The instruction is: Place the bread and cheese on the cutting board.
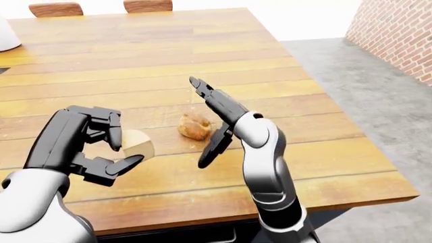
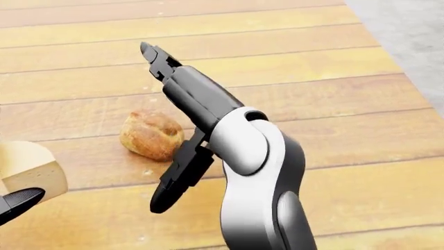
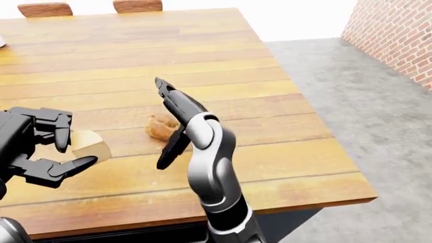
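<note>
Two hands hover over a wooden worktop (image 1: pixel 324 116). The left hand (image 1: pixel 87 147) grips the cheese between its fingers (image 1: pixel 108 126) and thumb. The right hand (image 2: pixel 184 122), fingers splayed, sits just right of the bread (image 2: pixel 149 134).

Looked down from the robot's head over both arms onto a wooden table (image 1: pixel 202 55), the two eye views set back far enough to take in chair backs (image 1: pixel 101 7) at top, grey floor (image 3: pixel 378 111) and a brick wall (image 1: pixel 398 35) at right. Framed much closer and steeper in the head view. Shared across all three: the bread (image 2: pixel 150 135), cheese (image 2: pixel 27 166) and right hand (image 2: pixel 163 125).
</note>
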`<state>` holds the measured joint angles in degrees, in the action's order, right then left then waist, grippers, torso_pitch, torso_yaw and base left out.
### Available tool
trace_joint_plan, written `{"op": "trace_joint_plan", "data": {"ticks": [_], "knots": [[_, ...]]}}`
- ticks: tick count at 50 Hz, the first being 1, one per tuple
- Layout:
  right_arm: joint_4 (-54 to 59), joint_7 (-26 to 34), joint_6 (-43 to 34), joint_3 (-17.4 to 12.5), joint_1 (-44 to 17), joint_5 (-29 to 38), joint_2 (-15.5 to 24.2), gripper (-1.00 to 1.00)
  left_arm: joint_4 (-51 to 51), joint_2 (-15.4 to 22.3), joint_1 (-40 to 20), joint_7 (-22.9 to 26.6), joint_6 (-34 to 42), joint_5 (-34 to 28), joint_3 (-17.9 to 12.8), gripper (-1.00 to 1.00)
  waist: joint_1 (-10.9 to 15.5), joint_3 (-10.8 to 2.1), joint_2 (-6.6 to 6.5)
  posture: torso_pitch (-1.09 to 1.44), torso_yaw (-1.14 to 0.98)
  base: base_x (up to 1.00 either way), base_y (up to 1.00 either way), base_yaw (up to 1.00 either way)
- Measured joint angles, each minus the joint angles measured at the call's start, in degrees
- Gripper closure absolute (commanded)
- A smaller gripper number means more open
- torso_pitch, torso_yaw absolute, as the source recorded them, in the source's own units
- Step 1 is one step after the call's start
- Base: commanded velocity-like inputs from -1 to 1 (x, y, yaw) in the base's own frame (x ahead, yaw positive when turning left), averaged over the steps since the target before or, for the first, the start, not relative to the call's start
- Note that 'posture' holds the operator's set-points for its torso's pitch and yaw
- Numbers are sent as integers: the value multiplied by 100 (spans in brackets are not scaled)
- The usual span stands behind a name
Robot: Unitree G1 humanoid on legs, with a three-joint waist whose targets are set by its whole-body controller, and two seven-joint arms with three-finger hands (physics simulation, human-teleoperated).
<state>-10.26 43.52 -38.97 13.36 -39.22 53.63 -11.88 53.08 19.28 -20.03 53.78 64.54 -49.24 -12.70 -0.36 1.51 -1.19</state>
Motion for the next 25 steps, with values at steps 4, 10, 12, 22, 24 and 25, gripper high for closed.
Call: {"op": "trace_joint_plan", "data": {"ticks": [4,10,12,22,24,25], "knots": [[63,82,58,-28,74,166,-66,-100,-12,-42,55,-46,-50,23,-5,100,-2,2,-9,0,0,0,0,0],[62,125,127,-61,111,241,-117,-54,-31,-59,107,-87,-100,71,-26,100,0,10,-23,0,0,0,0,0],[68,131,131,-55,120,243,-130,-40,-33,-61,111,-100,-108,82,-30,100,-1,11,-29,0,0,0,0,0],[42,114,183,-29,152,272,-151,2,4,-64,177,-110,-127,96,-49,100,2,10,-49,0,0,0,0,0],[28,82,258,30,235,295,-167,3,18,-72,208,-110,-139,102,-66,100,1,-3,-50,0,0,0,0,0],[25,71,304,55,271,306,-176,4,25,-73,220,-109,-143,105,-75,100,0,-8,-50,0,0,0,0,0]]}}
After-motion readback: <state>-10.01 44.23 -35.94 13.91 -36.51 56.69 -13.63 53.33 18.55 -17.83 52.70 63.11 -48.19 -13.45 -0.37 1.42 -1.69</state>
